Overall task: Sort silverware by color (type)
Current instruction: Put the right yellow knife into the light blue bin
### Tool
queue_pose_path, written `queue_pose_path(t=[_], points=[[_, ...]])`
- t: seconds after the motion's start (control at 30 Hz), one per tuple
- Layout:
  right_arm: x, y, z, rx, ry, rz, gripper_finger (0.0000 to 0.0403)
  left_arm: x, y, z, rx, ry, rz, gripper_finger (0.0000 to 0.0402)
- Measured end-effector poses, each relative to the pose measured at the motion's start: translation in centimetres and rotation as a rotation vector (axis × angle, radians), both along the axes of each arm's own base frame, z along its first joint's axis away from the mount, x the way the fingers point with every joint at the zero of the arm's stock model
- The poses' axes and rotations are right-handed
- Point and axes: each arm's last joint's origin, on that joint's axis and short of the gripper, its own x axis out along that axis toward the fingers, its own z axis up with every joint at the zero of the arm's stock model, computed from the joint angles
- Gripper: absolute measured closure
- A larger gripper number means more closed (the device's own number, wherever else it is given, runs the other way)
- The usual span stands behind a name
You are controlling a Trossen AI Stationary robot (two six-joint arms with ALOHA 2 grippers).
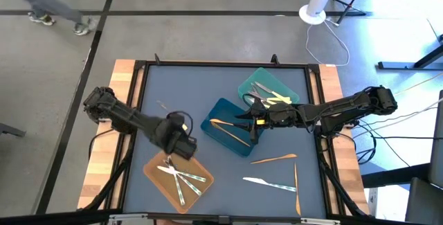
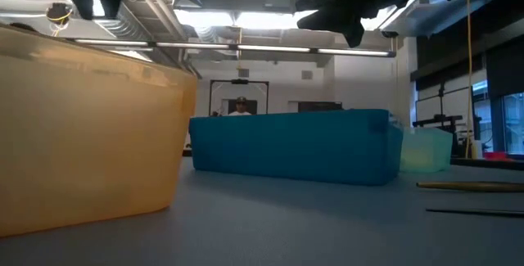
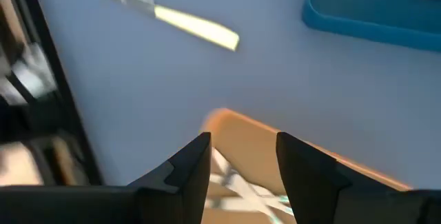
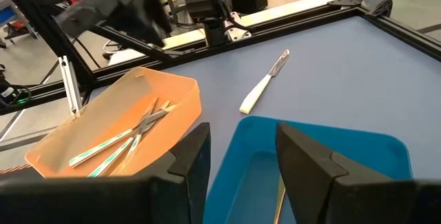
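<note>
Orange tray (image 3: 275, 148) sits just beneath the left gripper (image 3: 242, 158), fingers parted, nothing held. Beyond it a loose knife (image 3: 165, 14) is seen; fetching it is judged next.

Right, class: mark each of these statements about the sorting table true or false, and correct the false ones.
1. The orange rectangular plastic tray holds several pale pieces of cutlery. True.
2. The right claw hovers over the orange tray. False: it is above the dark blue rectangular tray.
3. The left claw grips a fork. False: its fingers are open with nothing between them.
4. A white-handled knife lies on the bare blue tabletop, outside every tray. True.
5. The light teal tray is empty. False: it holds yellow cutlery.
</note>
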Motion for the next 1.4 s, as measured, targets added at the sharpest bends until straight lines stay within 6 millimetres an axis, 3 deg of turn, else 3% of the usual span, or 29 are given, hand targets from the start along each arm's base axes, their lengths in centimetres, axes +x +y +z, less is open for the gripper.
queue_pose_path(t=[0.53,0.87,1.03,1.13,1.4], points=[[0.0,0.0,-0.2,-0.002,0.016,0.0,0.0253,1.8,11.7,0.0,-0.075,0.339,-0.779,0.0243],[-0.2,0.0,-0.5,-0.008,0.053,-0.001,0.0253,-1.1,16.4,-6.2,-0.32,0.619,-1.017,0.0243],[-0.2,0.0,-0.5,-0.009,0.056,-0.001,0.0253,-2.4,18.2,-9.4,-0.45,0.559,-1.075,0.0243],[-0.2,0.0,-0.5,-0.009,0.057,0.0,0.0253,-2.7,19.1,-11.0,-0.435,0.518,-1.106,0.0243],[-0.2,0.0,-0.5,-0.006,0.057,0.006,0.0253,-2.7,20.8,-12.9,-0.387,0.375,-1.199,0.0243]])
